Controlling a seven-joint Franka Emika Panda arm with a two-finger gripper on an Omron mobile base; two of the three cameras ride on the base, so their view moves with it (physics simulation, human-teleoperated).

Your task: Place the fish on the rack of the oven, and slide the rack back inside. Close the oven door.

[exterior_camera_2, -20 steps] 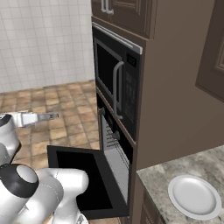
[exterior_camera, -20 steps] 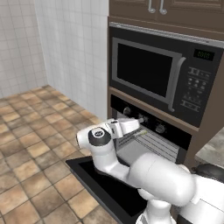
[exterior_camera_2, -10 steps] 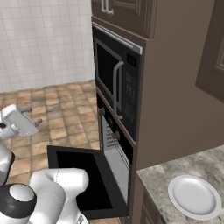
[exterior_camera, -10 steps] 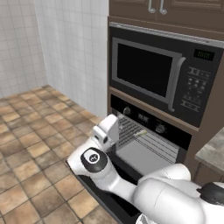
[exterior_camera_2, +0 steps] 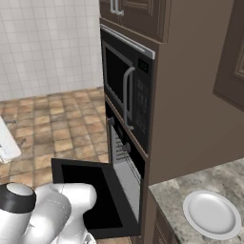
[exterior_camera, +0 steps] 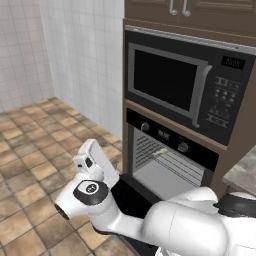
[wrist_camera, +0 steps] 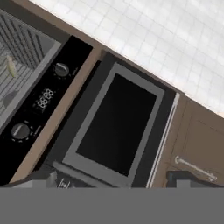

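Note:
The oven [exterior_camera: 172, 137] stands open, with its black oven door [exterior_camera: 131, 194] dropped flat toward me. The wire rack [exterior_camera: 176, 161] sits in the light grey cavity. On it, close to the front, lies the small pale fish [exterior_camera: 160, 152]. My gripper [exterior_camera: 94, 151] hangs left of the door over the tiled floor, well apart from the oven, open and empty. In the hand view the gripper [wrist_camera: 113, 178] has its dark fingertips [wrist_camera: 45, 177] spread wide, and the fish [wrist_camera: 11, 65] on the rack [wrist_camera: 22, 52] shows at the upper left. From the right, the door [exterior_camera_2: 90, 190] juts out low.
A black microwave [exterior_camera: 180, 87] is built in above the oven's knob strip [exterior_camera: 165, 135]. Brown cabinets [exterior_camera: 190, 10] are above it. A white plate [exterior_camera_2: 212, 214] rests on the speckled counter [exterior_camera_2: 190, 190] to the right. Tiled floor [exterior_camera: 35, 150] and a white tiled wall [exterior_camera: 75, 55] lie to the left.
My hand has swung left and down, away from the oven front to a spot beside the open door, and has turned. The jaws stayed open. Fish, rack and door have not moved.

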